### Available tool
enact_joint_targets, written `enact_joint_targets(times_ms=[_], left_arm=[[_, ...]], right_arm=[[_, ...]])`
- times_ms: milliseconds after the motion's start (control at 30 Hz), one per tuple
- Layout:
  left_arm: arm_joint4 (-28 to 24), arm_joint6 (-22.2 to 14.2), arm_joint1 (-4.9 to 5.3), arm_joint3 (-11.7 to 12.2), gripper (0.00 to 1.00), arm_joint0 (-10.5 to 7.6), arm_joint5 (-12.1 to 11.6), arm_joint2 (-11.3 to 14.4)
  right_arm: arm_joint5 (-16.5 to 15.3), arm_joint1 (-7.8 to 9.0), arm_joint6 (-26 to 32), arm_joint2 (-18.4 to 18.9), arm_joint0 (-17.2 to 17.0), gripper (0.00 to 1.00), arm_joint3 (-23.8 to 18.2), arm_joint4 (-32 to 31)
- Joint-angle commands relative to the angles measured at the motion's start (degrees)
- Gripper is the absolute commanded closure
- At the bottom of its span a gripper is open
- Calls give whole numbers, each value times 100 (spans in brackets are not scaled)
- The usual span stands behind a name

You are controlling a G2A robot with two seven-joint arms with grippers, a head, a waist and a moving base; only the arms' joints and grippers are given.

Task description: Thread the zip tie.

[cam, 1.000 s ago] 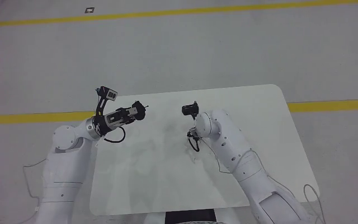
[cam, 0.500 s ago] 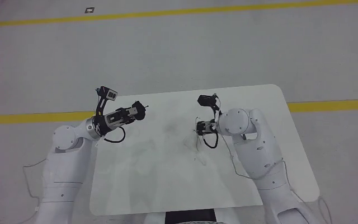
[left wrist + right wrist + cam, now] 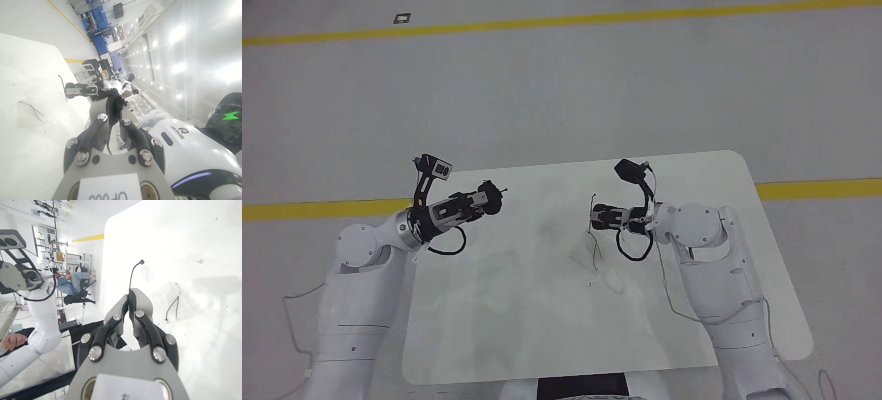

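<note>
I see the right gripper (image 3: 594, 216) just right of centre in the top view, fingers pressed together on a black zip tie (image 3: 131, 275). The strap sticks out past the fingertips, with its head end free above the table (image 3: 542, 330). Just below the gripper in that view a clear bag (image 3: 160, 294) lies flat, and two loose ties (image 3: 171, 308) lie within its outline. The left gripper (image 3: 492, 196), at centre left, has its fingers pressed together; I cannot tell whether they hold anything.
</note>
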Motion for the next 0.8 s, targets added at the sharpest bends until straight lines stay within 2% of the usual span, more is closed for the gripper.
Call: enact_joint_targets(times_ms=[0,167,267,367,467,667,767], left_arm=[[0,0,0,0,100,0,0,0],[6,46,-1,5,100,10,9,5],[-20,491,-33,15,100,160,0,194],[-2,854,-73,31,100,270,0,359],[-60,1216,-130,40,100,343,0,537],[-94,1615,-264,165,100,301,0,1010],[108,1748,-306,196,100,236,0,1147]], right_arm=[[-1,0,0,0,0,100,0,1],[2,-2,-69,9,-5,100,-18,41],[-43,-5,-861,78,-162,100,-327,289],[-399,-9,-1518,81,-378,100,-715,708],[-725,6,-2072,26,-547,100,-1005,700],[-1247,17,-2908,-307,-742,100,-1225,624],[-1605,35,-3136,-465,-780,100,-1270,425]])
